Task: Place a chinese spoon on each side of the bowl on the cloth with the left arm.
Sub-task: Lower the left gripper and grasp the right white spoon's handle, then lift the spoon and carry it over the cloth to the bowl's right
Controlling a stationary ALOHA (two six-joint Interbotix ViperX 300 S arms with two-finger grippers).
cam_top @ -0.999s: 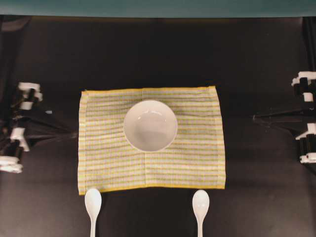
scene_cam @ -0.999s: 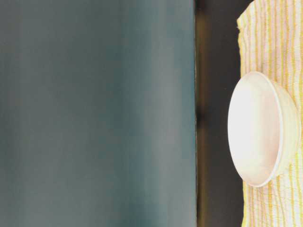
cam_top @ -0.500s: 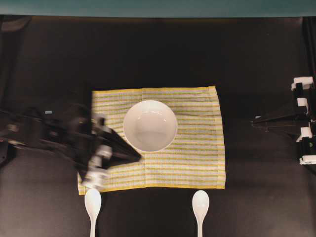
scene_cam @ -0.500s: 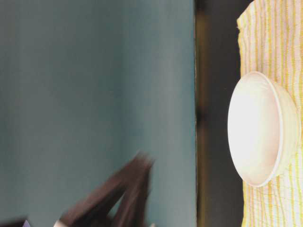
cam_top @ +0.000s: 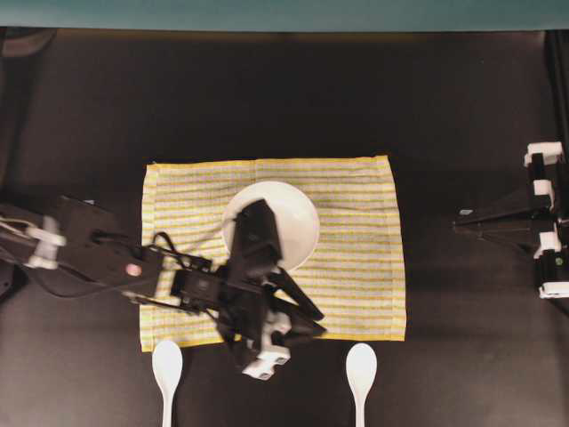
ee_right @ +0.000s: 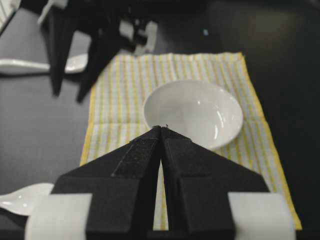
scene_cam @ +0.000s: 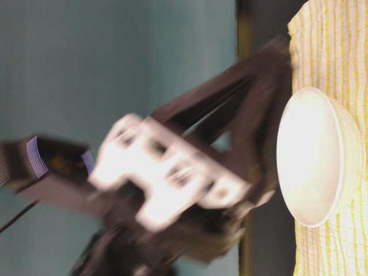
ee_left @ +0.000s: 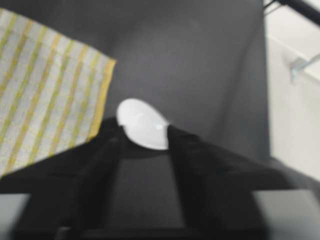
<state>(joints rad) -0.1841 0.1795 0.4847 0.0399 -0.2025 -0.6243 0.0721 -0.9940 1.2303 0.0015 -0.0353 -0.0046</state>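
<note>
Chinese spoon [ee_left: 142,130] on dark worktop [cam_top: 267,98] beside cloth [cam_top: 356,258], framed by left claw [cam_top: 307,318], fingers parted; right claw [ee_right: 161,131] pinched closed.

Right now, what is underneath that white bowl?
The bowl sits on the striped cloth, which lies on the dark table. The left arm covers the bowl's near-left edge; anything beneath the cloth is hidden.

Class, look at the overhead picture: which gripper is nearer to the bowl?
Left. The left gripper hovers just below the bowl over the cloth; the right gripper waits beyond the cloth's right edge.
</note>
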